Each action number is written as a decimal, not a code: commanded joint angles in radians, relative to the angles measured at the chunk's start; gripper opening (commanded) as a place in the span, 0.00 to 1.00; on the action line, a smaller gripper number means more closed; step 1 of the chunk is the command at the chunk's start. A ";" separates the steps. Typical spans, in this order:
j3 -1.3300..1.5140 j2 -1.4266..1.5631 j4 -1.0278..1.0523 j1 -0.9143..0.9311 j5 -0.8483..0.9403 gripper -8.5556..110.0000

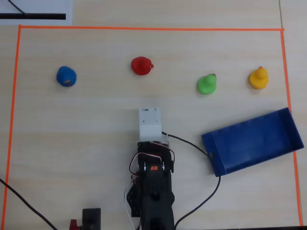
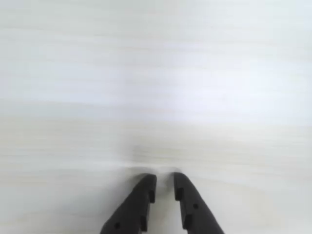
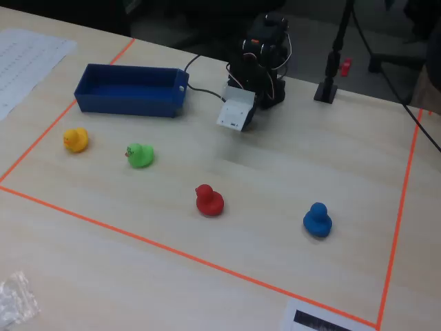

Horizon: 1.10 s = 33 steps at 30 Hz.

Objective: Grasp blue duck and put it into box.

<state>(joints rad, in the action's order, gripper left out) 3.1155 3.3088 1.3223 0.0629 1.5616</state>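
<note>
- Far left of the large shallow dark-blue box (image 1: 254,141) in the overhead view stands the small bright-blue rubber duck (image 1: 66,76).
- The black two-finger hand (image 2: 165,187), fingers nearly together, holds nothing.

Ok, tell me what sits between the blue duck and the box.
In the overhead view, the red duck and green duck stand in the row between the blue duck and the box; the arm's white wrist housing lies near that line.
</note>
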 commanded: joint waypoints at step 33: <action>-0.005 0.003 0.021 -0.029 0.008 0.18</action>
<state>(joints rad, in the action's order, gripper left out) 3.1155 3.3103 1.3223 0.0368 1.5616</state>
